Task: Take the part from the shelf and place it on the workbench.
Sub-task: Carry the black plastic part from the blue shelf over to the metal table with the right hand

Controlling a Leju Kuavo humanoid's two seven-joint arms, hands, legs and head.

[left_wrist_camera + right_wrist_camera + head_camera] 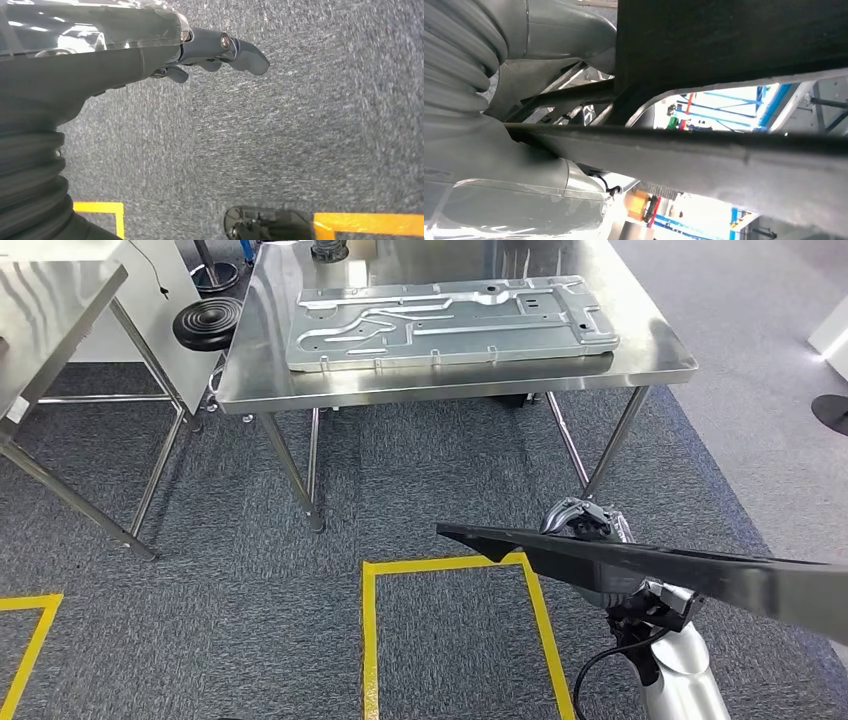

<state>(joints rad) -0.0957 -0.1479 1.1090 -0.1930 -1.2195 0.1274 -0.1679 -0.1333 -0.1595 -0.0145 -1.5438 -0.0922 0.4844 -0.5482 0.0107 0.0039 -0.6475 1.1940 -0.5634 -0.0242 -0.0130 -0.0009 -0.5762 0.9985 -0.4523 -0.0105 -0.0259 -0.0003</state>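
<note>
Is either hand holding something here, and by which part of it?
The right hand holds a long dark flat part, gripping it partway along its length. The left hand holds nothing, hanging over the carpet.

Silver right arm [675, 680] with black cable, left hand [220, 50] with dark screwed fingers, grey ribbed cover

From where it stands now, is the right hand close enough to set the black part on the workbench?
Probably not yet. The right hand holds the black part over the carpet, apart from the workbench, with open floor between. The silver panel covers much of the top, leaving bare margin along the edges.
</note>
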